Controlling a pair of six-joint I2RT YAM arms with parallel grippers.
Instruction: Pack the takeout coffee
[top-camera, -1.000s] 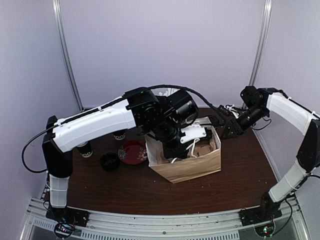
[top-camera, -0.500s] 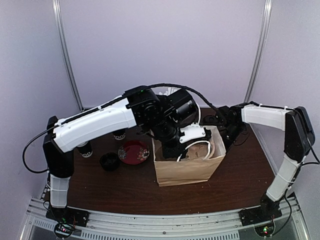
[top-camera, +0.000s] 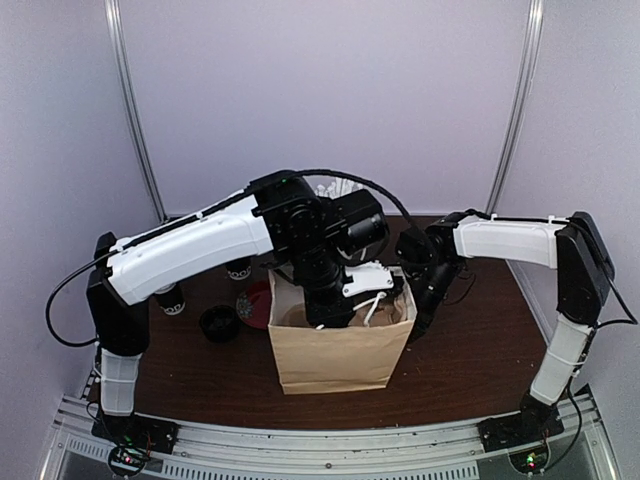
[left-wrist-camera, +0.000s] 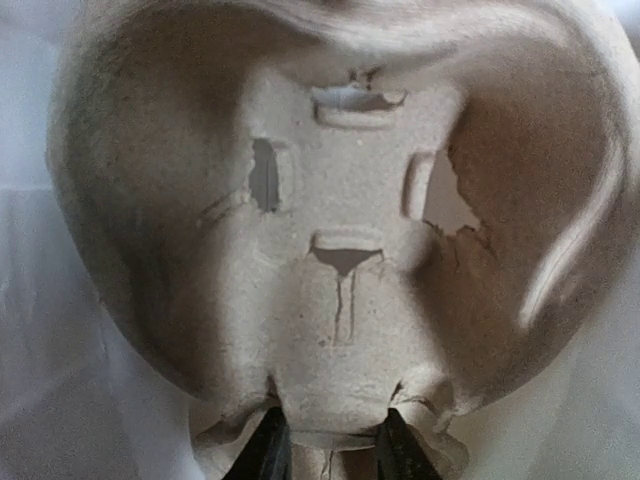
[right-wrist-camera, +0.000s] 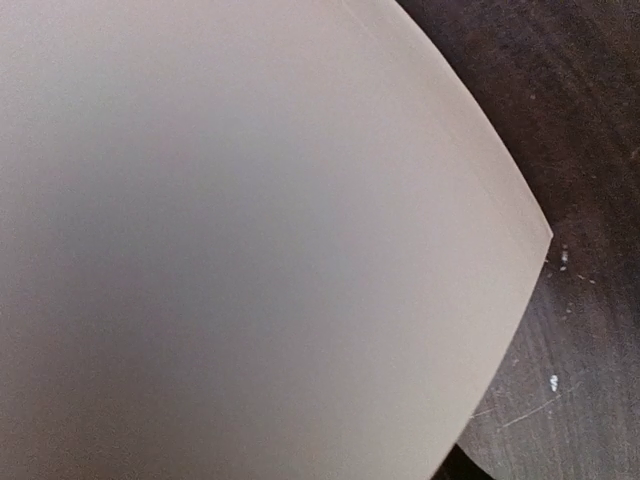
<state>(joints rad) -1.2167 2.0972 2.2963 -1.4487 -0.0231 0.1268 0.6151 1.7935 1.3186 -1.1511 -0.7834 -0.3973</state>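
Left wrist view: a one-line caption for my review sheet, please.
Left gripper pinching the near edge of a molded pulp cup carrier that fills the frame.

Dark wooden table (top-camera: 480, 350), pale lilac walls (top-camera: 330, 90)

1. Top view: soft, even light, with everything sharp and no hard shadows around the paper bag (top-camera: 335, 355).
2. Left wrist: the pulp cup carrier (left-wrist-camera: 345, 290) inside the bag looks dim and grainy (surroundings washed out white).
3. Right wrist: the bag's wall is blurred and shaded leftward, while the table (right-wrist-camera: 590, 330) beside it is sharper.
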